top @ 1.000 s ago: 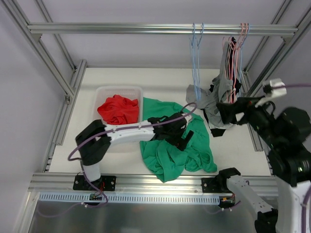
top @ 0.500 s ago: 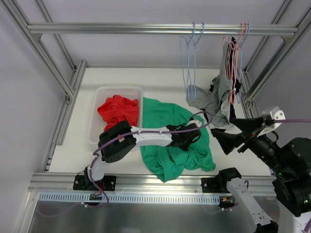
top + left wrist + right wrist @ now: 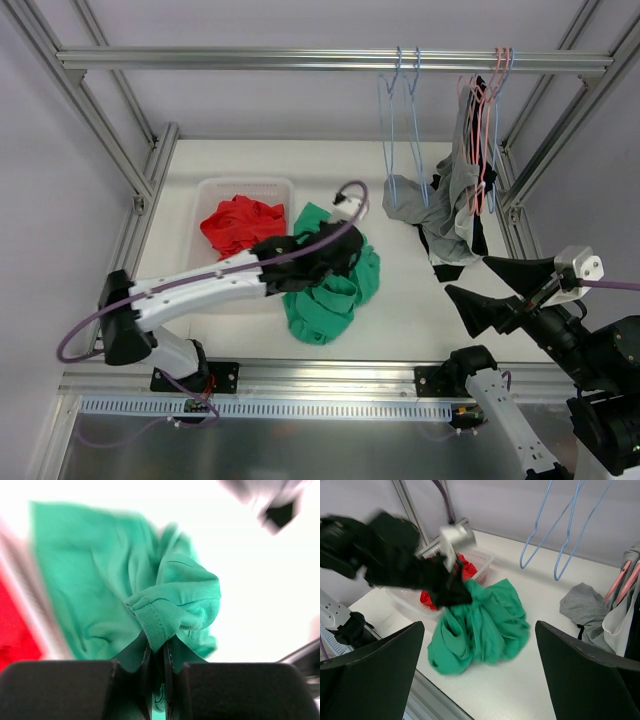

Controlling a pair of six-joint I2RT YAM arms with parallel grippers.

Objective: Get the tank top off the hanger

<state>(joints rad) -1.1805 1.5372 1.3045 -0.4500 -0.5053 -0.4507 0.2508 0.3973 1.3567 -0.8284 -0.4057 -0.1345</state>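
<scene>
While the right gripper (image 3: 466, 276) hangs at the lower right of the overhead view with its fingers spread wide around nothing, the left gripper (image 3: 156, 652) at centre is clamped tight on a ribbed fold of the green tank top (image 3: 335, 300). That top is off any hanger, bunched on the white table (image 3: 420, 310) just right of the basket (image 3: 245, 182), which holds a red garment (image 3: 240, 225). Farther back, at the upper right, two bare blue hangers (image 3: 400, 130) hang from the rail (image 3: 300, 60). Beside them, pink hangers (image 3: 490, 130) carry dark clothes, with a grey garment (image 3: 430, 205) drooping below.
</scene>
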